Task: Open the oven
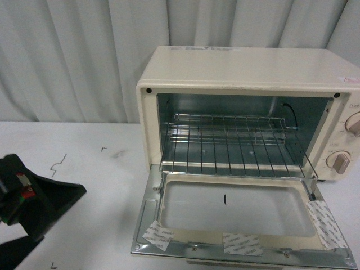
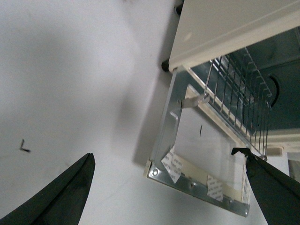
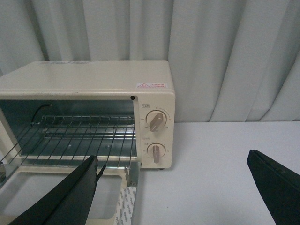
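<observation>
A white bench (image 1: 84,157) fills the lower part of the front view, and pale grey-white curtains (image 1: 73,56) hang in folds behind it across the whole width. At the far left edge, low down, a black part of the left arm (image 1: 39,202) reaches over the bench. Just right of it a few small dark marks (image 1: 58,163) show on the surface.

The left tool (image 2: 162,154) has its black fingers (image 2: 70,197) spread wide and holds nothing. In its wrist view the near corner of the lowered door shows between them, apart from both.

The oven (image 1: 236,67) stands right of centre, towards the back of the bench, close to the curtains. Its door (image 1: 242,208) is fully down (lying about flat, glass pane up) and juts forward over the bench in front of the open cavity. Three patches of white tape (image 1: 243,243) sit along its metal frame. Inside, the wire rack (image 1: 230,146) lies level, its front edge at the mouth of the cavity. Two round knobs (image 1: 339,162) sit one above the other on the oven's right face.

The right tool (image 3: 172,156) is also spread wide and empty. One finger (image 3: 65,197) shows before the door's right end, the other over bare bench to the oven's right.
</observation>
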